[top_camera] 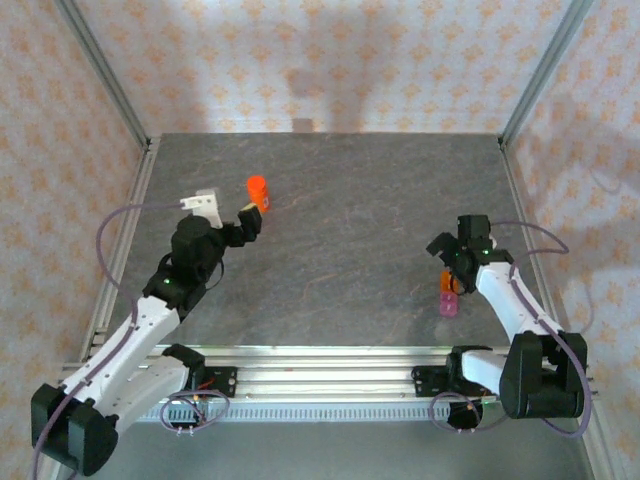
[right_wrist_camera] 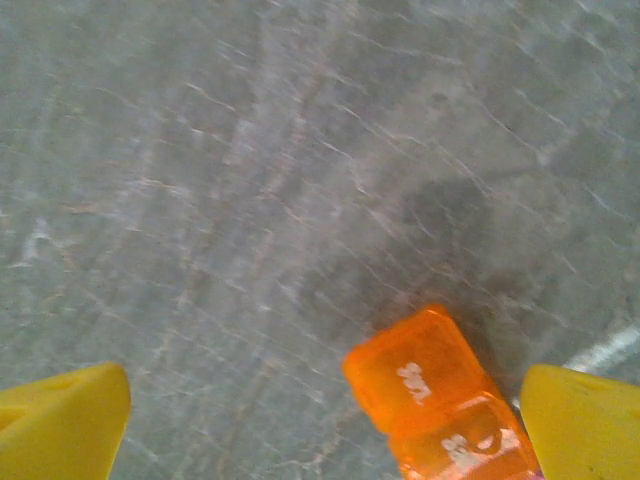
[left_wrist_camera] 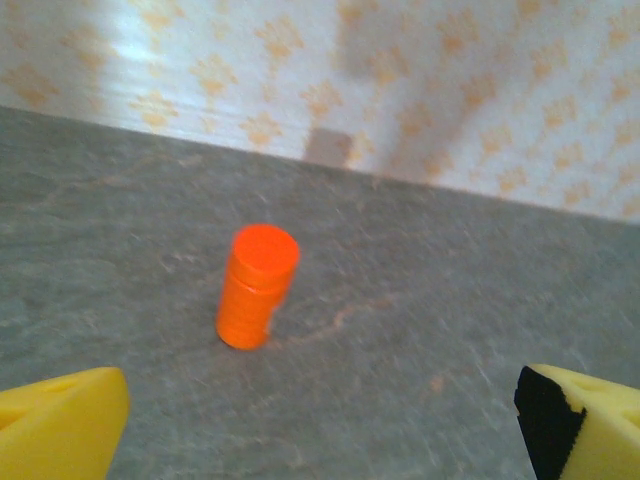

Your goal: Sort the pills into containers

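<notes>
The containers lie at the table's right front: a small orange one and a pink-magenta one touching it. My right gripper hovers just behind them, open and empty. In the right wrist view the orange container, with white lettering, lies low between the yellow fingers, close to the right-hand one; the right gripper stands wide. My left gripper is open beside an upright orange-red bottle. The left wrist view has this bottle ahead of the open left gripper. The pills are hidden.
The grey stone-patterned table is bounded by aluminium frame posts and patterned walls on three sides. A metal rail runs along the near edge by the arm bases.
</notes>
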Tool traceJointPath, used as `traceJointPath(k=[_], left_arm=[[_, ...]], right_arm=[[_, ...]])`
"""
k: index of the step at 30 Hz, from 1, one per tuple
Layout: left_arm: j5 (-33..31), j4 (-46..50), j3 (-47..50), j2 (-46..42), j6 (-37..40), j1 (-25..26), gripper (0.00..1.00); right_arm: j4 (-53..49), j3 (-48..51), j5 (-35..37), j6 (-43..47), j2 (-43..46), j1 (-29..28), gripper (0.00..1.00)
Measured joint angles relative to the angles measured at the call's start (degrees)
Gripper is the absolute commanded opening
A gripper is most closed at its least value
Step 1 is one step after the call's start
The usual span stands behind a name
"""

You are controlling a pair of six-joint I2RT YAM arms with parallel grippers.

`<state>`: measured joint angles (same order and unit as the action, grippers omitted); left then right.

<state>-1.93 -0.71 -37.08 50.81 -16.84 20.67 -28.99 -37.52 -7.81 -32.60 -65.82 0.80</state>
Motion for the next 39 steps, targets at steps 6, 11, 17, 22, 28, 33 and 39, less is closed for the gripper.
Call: traceJointPath(k=[6,11,17,22,28,33,39], left_arm=[[-1.81,3.13,-3.41,4.37,0.17,7.39,1.00],[-2.93,3.10,-4.57,6.51,0.42,11.02,1.00],[-3.06,3.02,-5.35,8.15,0.42,11.63,1.00],[-3.04,2.78,-5.35,8.59,0.39,12.00,1.00],[-3.06,2.58,-5.35,8.66,0.28,12.37,1.00],[-3.04,2.47,-5.35,9.35,0.15,13.03,1.00],[-3.06,2.43,-5.38,9.49,0.11,13.53,1.00]], right_arm=[[-0.87,2.34,2.29,-2.16,-0.98,0.00,1.00],[-1.20,2.97,2.03,-2.82,-1.53,0.00,1.00],[-1.16,5.33,-1.92,-2.91,-1.51,0.00,1.00],[-1.14,5.92,-6.08,-3.04,-1.51,-1.16,1.00],[-0.57,5.92,-8.76,-5.35,-0.74,-5.60,1.00],[1.57,5.92,-9.44,-8.02,-0.52,-10.01,1.00],[4.68,4.85,-8.66,-10.73,-5.18,-16.15,1.00]])
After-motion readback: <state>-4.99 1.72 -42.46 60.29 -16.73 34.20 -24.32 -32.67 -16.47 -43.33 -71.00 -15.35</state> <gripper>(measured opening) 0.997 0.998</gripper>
